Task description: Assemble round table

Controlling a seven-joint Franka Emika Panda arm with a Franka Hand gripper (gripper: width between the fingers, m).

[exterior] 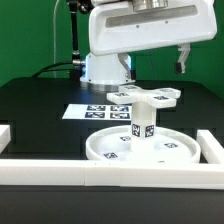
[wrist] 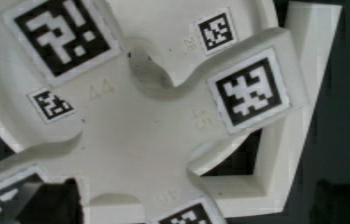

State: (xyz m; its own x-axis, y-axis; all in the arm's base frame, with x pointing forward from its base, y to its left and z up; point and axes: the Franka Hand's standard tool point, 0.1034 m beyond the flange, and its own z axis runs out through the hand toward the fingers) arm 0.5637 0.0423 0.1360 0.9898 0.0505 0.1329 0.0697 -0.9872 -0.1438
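The large rimmed round disc (exterior: 140, 152) lies at the front of the table. The short cylindrical leg (exterior: 141, 126) stands upright in its middle, tag facing me. The cross-shaped base piece (exterior: 148, 96) sits level right above and behind the leg's top; I cannot tell if it rests on the leg. It fills the wrist view (wrist: 163, 115), tags up. My gripper (exterior: 183, 68) hangs just over the cross piece's arm on the exterior view's right. In the wrist view my gripper (wrist: 175, 205) is open, its dark fingers (wrist: 21, 200) wide apart astride one arm of the cross.
The marker board (exterior: 88, 110) lies on the black table at the exterior view's left, behind the disc. White border rails (exterior: 110, 174) run along the front and both sides. The arm's white body (exterior: 140, 30) looms over the back.
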